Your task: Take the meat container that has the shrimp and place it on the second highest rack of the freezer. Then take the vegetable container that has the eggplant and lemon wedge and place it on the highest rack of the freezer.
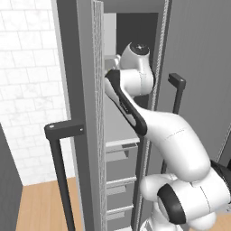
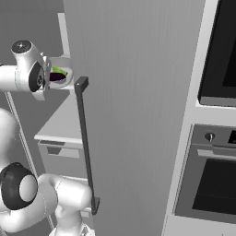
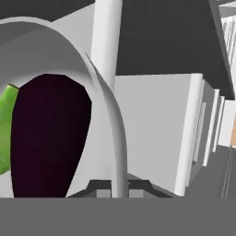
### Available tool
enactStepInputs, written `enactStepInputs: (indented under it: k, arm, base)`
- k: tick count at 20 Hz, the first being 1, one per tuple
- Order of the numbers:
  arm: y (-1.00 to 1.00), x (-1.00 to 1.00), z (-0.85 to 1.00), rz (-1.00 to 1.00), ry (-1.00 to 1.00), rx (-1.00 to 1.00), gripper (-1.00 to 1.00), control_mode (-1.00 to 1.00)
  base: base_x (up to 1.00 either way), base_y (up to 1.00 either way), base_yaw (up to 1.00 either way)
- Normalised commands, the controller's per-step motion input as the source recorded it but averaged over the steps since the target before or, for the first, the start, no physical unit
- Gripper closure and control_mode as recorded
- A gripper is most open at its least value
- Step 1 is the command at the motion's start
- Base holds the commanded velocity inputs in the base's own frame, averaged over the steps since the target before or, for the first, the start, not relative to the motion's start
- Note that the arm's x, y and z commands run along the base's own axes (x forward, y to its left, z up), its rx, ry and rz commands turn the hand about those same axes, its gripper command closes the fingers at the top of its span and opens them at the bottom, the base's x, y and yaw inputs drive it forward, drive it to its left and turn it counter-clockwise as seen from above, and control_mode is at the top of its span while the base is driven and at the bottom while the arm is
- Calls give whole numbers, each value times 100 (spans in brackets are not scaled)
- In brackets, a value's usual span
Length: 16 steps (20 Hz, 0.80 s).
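Jaws clenched on the vegetable container (image 3: 108, 120) rim; you see eggplant (image 3: 48, 133) and lemon wedge (image 3: 5, 126) cropped, freezer (image 2: 133, 115) door blocking

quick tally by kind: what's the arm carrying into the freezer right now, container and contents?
Pale grey-white oval bowl, its rim pinched in the shut gripper: 1
Glossy dark-purple eggplant in the bowl: 1
Yellow-green lemon wedge beside the eggplant: 1
Total: 3

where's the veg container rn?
Vegetable container is held up inside the open freezer, upper left in the right base view, pincer shut on its rim, eggplant and lemon wedge inside.
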Motion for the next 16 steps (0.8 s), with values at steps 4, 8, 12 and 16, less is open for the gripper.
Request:
enactStepInputs:
  k: [4, 8, 12, 16]
  arm:
    - [9, 71, -19, -3, -1, 0, 100, -100]
    - [6, 79, -14, -6, 0, 0, 100, -100]
    - [6, 49, -18, -5, 0, 0, -100, -100]
    - [0, 6, -12, -4, -10, 0, -100, -100]
  base:
    - [0, 0, 0]
    - [0, 0, 0]
    - [0, 0, 0]
    - [0, 0, 0]
